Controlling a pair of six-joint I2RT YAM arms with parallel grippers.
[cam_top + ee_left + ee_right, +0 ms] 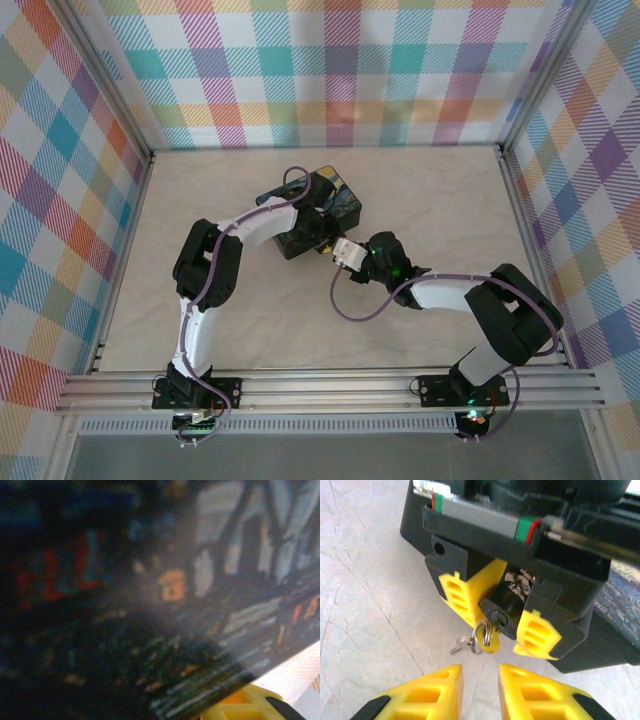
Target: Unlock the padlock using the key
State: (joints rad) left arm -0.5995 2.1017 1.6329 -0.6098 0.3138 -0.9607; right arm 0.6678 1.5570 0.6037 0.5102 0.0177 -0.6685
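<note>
My left tool (502, 630) pinched the padlock (500, 611) over the worktop (370, 605), keyhole facing my right tool (480, 675). That tool's fingers stood apart, empty, directly before the key (464, 644), which dangled by its ring just under the keyhole.

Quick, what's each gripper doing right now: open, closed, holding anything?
Left gripper: closed on the small dark-bodied padlock.
Right gripper: open, empty, just short of the thin silvery key dangling below the padlock.

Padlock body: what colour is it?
The padlock body is black; right wrist view shows it best.
</note>
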